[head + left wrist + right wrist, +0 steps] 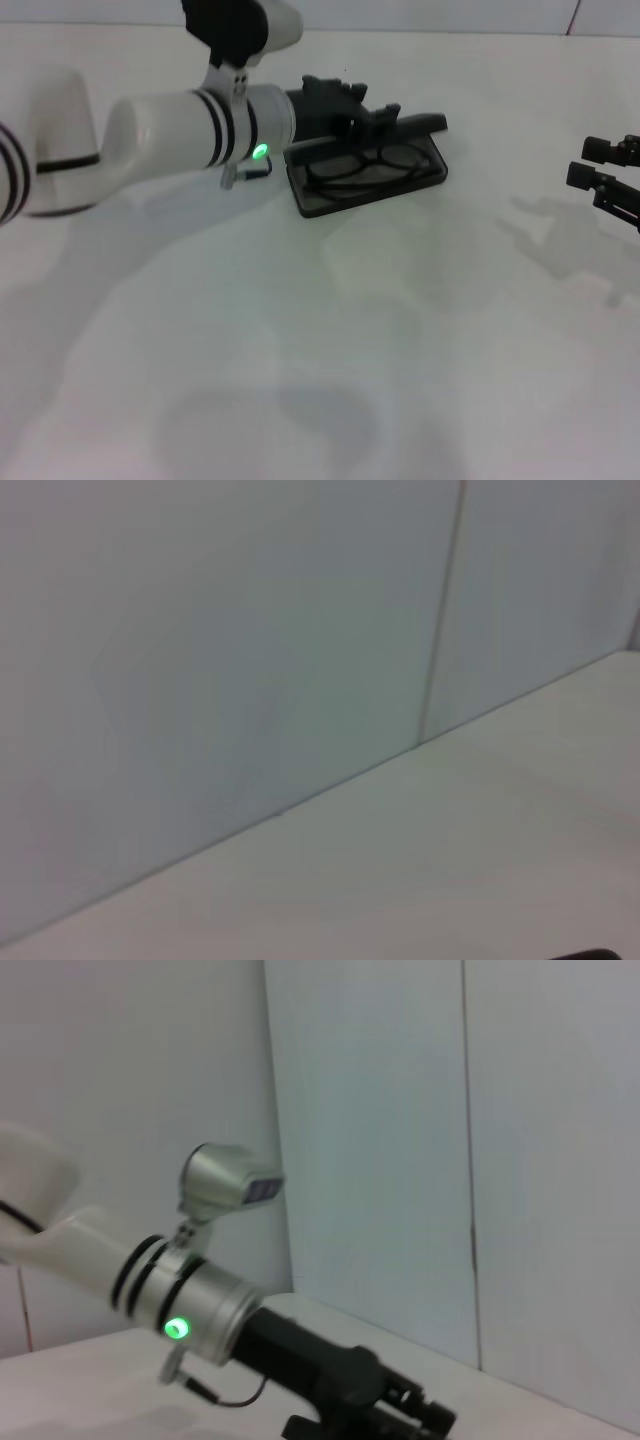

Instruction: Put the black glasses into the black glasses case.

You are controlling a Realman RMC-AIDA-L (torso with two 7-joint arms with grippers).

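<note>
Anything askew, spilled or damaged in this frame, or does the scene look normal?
Nothing stands out. The black glasses lie folded inside the open black glasses case, with no visible damage. The left gripper sits at the case's far edge by the lid. The right gripper waits apart at the table's right side.

Left gripper (385,122): your head view can't settle its finger gap.
Right gripper (608,178): cut off at right edge.
Case (366,168): lid partly hidden.

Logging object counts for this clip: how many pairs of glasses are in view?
1. The thin black-framed glasses lie inside the open oblong black hard-shell glasses case, far on the table, with the left gripper at the case's far side. No others are visible.
</note>
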